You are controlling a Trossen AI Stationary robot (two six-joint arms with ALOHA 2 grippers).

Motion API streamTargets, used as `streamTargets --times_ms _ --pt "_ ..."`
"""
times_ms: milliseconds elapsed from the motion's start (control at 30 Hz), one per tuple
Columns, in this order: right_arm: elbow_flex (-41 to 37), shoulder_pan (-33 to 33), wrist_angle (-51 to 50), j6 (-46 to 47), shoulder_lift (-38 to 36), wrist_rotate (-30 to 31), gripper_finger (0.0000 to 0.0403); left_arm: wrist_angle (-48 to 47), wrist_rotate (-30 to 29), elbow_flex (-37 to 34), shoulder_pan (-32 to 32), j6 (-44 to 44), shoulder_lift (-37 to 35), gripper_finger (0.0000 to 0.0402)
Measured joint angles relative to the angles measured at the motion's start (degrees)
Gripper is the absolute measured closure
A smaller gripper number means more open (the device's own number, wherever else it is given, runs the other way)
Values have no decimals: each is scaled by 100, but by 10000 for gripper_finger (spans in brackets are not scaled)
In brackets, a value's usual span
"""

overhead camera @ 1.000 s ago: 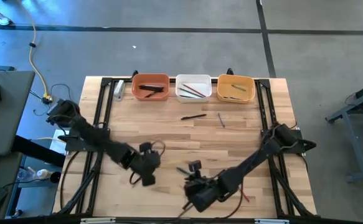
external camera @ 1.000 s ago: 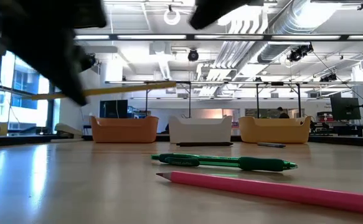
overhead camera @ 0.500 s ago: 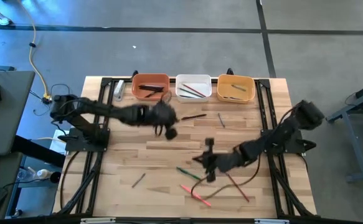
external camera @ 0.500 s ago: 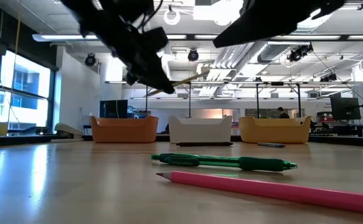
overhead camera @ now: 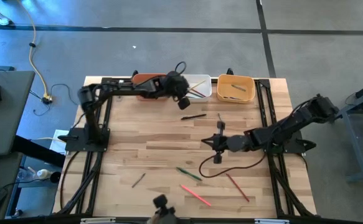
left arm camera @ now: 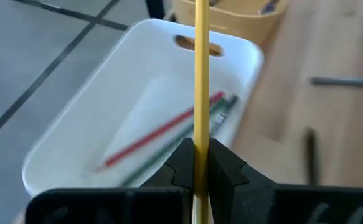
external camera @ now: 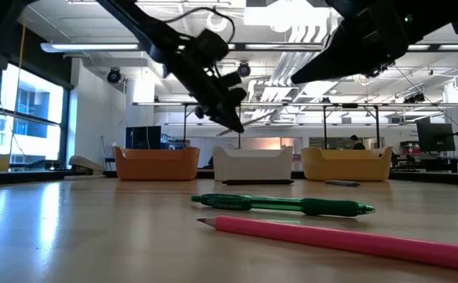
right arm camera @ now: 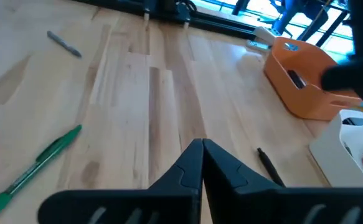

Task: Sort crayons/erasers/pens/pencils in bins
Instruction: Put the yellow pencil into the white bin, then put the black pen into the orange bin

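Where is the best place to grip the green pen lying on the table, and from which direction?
Grip the green pen near its middle, coming straight down from above, fingers across its length. It lies flat on the table, apart from the pink pencil, so both long sides seem free.

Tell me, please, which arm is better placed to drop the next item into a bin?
The left. Its hand is shut on a yellow pencil and hangs above the white bin. The right hand is shut and empty over mid-table, far from the bins.
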Motion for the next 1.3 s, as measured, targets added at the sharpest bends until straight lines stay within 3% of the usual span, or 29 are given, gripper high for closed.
streamTargets --times_ms 300,767,1133,1300 --pt "2 -13 -135 3 2 -121 403 -524 104 1191 432 154 1041 397" --pt "5 51 -117 -5 4 -118 403 -632 629 1241 702 265 1491 395" --pt "7 25 -115 118 4 -118 403 -468 599 1241 697 243 1493 337" --pt "9 -40 -115 145 7 -234 403 -360 585 1241 686 349 1471 335"
